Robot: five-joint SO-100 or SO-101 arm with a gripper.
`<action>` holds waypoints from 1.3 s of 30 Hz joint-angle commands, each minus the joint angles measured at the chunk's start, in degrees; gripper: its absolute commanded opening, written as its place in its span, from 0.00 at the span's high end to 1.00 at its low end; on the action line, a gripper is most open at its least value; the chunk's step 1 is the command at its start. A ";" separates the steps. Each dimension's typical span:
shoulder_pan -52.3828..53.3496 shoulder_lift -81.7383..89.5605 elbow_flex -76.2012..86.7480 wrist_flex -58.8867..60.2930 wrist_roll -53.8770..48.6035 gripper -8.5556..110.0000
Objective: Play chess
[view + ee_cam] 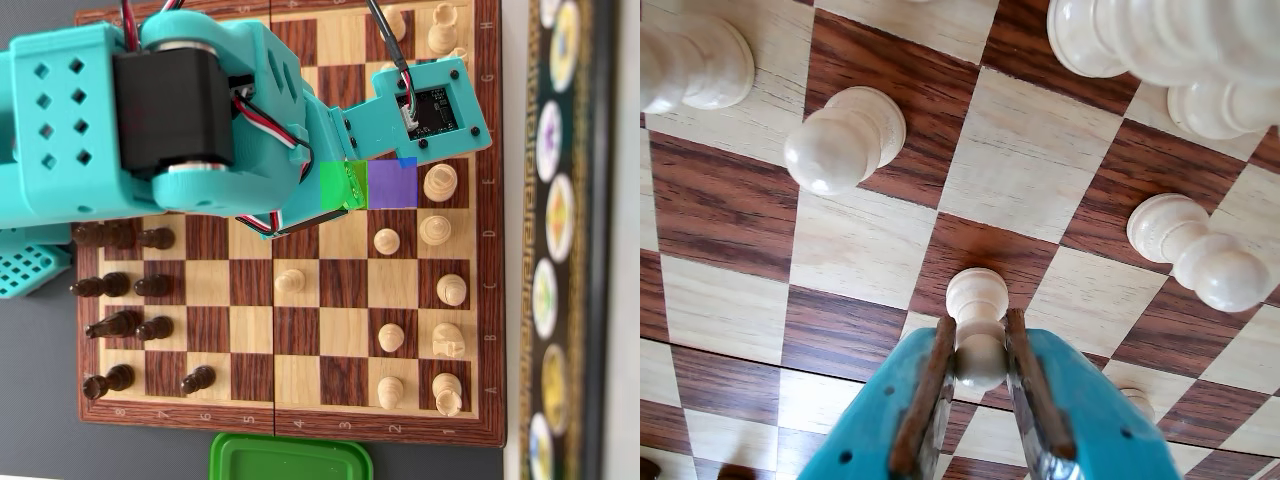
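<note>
Teal gripper clamped on a white pawn — jaws tight against its stem, base on a dark square of the chessboard. Other white pawns nearby; in the overhead view, black pieces along the board's left edge.

The chessboard border shows letters A to H on its right side, numbers along its bottom.

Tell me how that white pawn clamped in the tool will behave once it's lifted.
The white pawn, pinched near its round head by the tool, looks like stiff turned wood, probably light. Its smooth curved surface may slip or pivot between the flat pads. Set down tilted, it would likely tip and roll.
</note>
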 commanded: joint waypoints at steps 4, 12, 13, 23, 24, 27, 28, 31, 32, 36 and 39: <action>0.18 3.25 -0.44 -0.26 -0.26 0.83; 0.35 3.43 -0.79 -0.26 -0.18 0.82; 0.35 3.69 -0.88 -0.26 -0.18 0.82; 0.09 4.48 -1.32 -0.26 -0.18 0.82; 0.00 5.27 -1.32 -0.26 -0.18 0.82; 0.00 7.56 -0.97 -0.26 -0.18 0.82; 0.00 8.00 -0.88 -0.26 -0.18 0.82; 0.35 9.23 -0.79 0.26 -0.18 0.82; 0.44 9.49 -0.18 0.00 -0.18 0.82; 0.97 13.54 2.99 -0.26 0.26 0.82; 2.20 18.63 6.06 -0.26 0.44 0.82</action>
